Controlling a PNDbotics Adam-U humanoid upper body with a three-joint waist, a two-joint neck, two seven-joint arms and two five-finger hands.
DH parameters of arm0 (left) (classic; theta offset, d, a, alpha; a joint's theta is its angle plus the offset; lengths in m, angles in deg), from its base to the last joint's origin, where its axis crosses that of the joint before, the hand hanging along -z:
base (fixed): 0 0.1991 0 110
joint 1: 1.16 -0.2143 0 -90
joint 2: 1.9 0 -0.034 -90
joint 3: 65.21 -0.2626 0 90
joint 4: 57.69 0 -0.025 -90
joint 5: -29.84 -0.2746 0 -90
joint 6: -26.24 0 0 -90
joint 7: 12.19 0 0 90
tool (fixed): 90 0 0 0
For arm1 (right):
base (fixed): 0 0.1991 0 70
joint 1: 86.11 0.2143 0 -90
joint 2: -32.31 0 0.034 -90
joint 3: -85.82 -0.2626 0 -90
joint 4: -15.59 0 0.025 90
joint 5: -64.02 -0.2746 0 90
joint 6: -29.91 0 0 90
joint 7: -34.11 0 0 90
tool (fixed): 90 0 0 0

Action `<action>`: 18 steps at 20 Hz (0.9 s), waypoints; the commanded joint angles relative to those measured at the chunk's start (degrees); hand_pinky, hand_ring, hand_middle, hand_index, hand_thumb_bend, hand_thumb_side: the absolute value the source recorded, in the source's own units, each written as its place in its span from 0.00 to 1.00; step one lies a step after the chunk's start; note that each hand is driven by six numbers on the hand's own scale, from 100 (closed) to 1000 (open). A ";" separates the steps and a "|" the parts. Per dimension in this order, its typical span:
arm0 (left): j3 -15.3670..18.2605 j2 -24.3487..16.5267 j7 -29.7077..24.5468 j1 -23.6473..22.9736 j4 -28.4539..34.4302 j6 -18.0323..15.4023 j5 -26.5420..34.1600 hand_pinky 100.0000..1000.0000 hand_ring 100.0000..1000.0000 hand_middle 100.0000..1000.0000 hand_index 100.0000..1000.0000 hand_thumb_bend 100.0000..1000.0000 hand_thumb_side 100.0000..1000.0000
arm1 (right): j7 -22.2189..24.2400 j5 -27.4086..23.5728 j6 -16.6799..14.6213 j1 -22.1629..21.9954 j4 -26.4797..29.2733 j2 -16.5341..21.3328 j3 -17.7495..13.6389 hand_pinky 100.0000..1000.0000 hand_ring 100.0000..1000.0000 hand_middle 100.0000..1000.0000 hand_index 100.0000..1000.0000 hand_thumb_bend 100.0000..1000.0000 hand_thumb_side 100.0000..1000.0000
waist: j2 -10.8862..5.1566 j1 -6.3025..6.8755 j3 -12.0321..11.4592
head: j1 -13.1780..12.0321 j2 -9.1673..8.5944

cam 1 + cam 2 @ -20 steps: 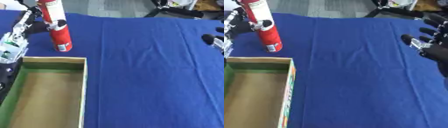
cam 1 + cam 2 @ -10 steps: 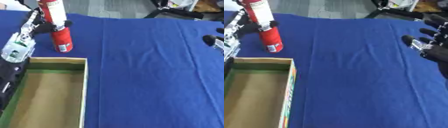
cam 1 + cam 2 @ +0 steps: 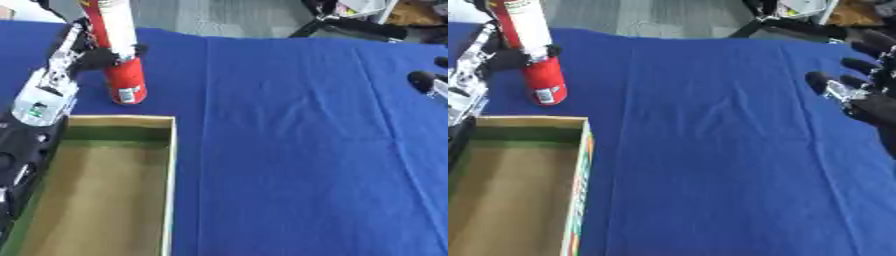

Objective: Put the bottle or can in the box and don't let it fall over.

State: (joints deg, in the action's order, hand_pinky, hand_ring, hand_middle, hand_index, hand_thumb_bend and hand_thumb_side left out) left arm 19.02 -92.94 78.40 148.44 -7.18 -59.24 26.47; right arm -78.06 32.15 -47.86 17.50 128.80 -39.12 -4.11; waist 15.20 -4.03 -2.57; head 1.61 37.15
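A tall red can [image 3: 121,60] with a white label band stands upright on the blue tablecloth at the far left, just behind the box. My left hand [image 3: 86,54] is closing on it around the middle, the thumb showing on its right side. The open cardboard box [image 3: 171,165], green along the inner rim, lies at the lower left with nothing in it. My right hand [image 3: 857,92] hovers open at the right edge, fingers spread, far from the can.
The blue tablecloth [image 3: 297,150] covers the whole table, with slight creases near the middle. Beyond the far edge are grey floor and black chair legs [image 3: 350,22]. My left forearm [image 3: 31,135] lies along the box's left side.
The camera has not moved. The left hand has begun to close around the can, which stays upright in about the same spot. The right hand has barely moved.
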 commanded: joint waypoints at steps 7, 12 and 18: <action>0.53 -0.81 2.02 1.64 0.75 0.30 -0.16 0.72 0.73 0.50 0.49 0.42 0.05 | -0.12 -0.32 0.21 0.59 1.39 1.25 -0.58 0.87 0.87 0.87 0.90 0.57 0.00 | -1.12 0.15 0.16 | 0.08 0.18; 0.85 -1.04 3.98 1.94 1.02 0.76 0.32 0.69 0.68 0.40 0.38 0.27 0.08 | -0.17 -0.32 0.33 0.44 1.39 1.30 -0.63 0.87 0.87 0.87 0.90 0.57 0.00 | -1.31 0.14 0.18 | 0.16 0.37; 0.68 -1.69 4.87 2.07 2.10 0.92 1.12 0.69 0.65 0.32 0.30 0.20 0.08 | -0.23 -0.43 0.36 0.19 1.39 1.43 -0.74 0.87 0.87 0.87 0.90 0.57 0.00 | -1.68 0.18 0.03 | 0.49 0.64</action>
State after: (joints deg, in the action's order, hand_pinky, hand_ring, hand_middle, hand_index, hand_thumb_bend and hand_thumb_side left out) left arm 19.33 -93.01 82.91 148.87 -6.56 -58.23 27.23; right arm -78.21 31.98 -47.57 17.42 128.80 -39.13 -4.13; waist 15.12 -4.03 -2.55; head 1.89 37.67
